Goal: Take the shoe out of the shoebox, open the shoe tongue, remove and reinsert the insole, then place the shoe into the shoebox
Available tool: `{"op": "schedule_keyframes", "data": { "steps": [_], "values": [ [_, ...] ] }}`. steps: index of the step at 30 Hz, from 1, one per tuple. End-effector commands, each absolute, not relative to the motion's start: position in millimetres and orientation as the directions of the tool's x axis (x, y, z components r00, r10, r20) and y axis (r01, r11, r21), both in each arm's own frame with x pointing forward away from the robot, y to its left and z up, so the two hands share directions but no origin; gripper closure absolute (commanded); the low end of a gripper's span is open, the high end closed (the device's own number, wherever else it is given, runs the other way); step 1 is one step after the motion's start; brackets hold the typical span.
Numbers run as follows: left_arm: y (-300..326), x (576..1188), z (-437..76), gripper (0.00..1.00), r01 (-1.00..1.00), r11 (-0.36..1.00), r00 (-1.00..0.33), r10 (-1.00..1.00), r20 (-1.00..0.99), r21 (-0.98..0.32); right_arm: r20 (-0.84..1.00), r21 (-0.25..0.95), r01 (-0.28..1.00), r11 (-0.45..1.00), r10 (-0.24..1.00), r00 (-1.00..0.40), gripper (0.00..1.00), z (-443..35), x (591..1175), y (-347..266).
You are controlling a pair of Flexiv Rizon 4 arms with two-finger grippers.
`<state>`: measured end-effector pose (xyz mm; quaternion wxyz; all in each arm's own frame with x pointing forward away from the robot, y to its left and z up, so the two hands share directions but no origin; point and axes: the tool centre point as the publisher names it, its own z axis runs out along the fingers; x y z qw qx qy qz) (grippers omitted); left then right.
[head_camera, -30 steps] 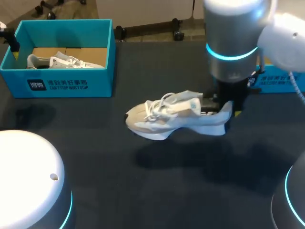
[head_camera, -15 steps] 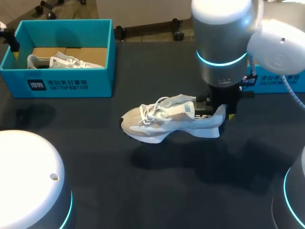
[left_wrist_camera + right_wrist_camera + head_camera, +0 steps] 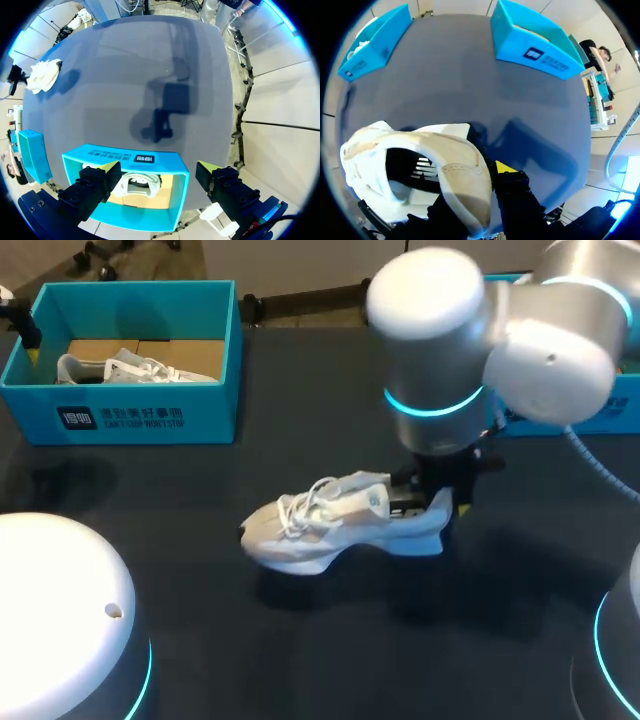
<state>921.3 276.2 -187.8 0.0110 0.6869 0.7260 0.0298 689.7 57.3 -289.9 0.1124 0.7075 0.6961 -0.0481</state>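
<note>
A white and beige shoe is held low over the dark table, toe toward the left. My right gripper is shut on the shoe's heel. In the right wrist view the heel collar sits between the fingers of my right gripper, and one yellow fingertip shows beside it. A teal shoebox at the far left holds a second white shoe. My left gripper hangs open above that shoebox, over the shoe inside.
Another teal shoebox stands at the far right, mostly hidden behind my right arm; it shows ahead of the right gripper as a teal box. White arm bases fill the near corners.
My right arm has carried the shoe down and toward the near left; the shoe is now lower over the table. The left arm has not moved.
</note>
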Motion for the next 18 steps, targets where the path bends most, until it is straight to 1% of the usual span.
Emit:
{"op": "schedule_keyframes", "data": {
  "steps": [1,10,18],
  "values": [
    [276.4,920.6,-187.7,0.00,0.997,0.054,-0.056,0.998,0.027,0.060,-0.238,0.081,0.997,-0.018,0.971,0.037,1.00,-312.9,690.5,79.7],
    [276.4,920.6,-187.7,0.00,0.997,0.054,-0.056,0.998,0.027,0.060,-0.252,0.065,0.994,-0.085,0.963,0.099,1.00,-329.8,682.3,78.8],
    [276.4,920.6,-187.7,0.00,0.997,0.054,-0.056,0.998,0.027,0.060,-0.237,0.051,0.994,-0.096,0.966,0.106,1.00,-341.5,676.7,80.5]
  ]
}}
